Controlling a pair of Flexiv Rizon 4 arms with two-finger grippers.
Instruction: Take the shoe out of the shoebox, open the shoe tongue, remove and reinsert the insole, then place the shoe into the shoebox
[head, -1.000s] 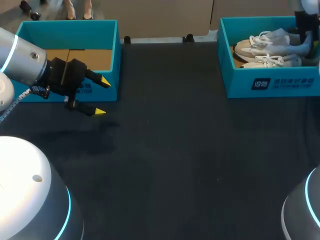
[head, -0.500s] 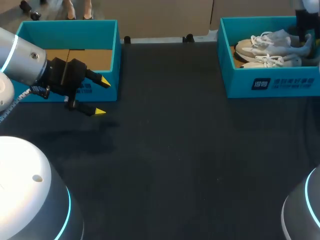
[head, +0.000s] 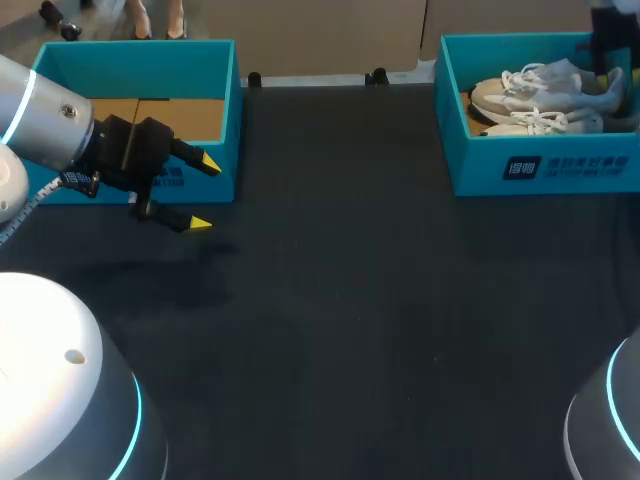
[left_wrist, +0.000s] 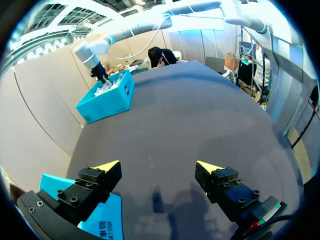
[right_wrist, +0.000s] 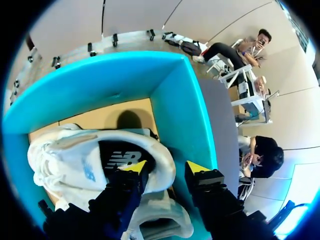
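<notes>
Two white shoes lie side by side in the teal shoebox (head: 545, 165) at the far right, one shoe (head: 530, 88) behind the other shoe (head: 545, 122). My right gripper (head: 610, 68) hangs over the rear shoe's heel. In the right wrist view the right gripper (right_wrist: 165, 167) is open. One yellow tip sits over the shoe's (right_wrist: 75, 160) dark inside and the other stands outside the heel, with a small gap to the heel wall. My left gripper (head: 204, 194) is open and holds nothing, well above the table in front of the left box.
A second teal box (head: 140, 55) with a bare cardboard floor stands at the far left. In the left wrist view the left gripper (left_wrist: 157, 167) faces the dark tabletop (left_wrist: 200, 115), with the shoebox (left_wrist: 107, 97) far across it. The shoebox wall (right_wrist: 182, 100) is close beside the right gripper.
My right gripper's fingers have spread apart and it has risen slightly at the shoe's heel. The rear shoe has shifted a little in the box. The left arm has not moved.
</notes>
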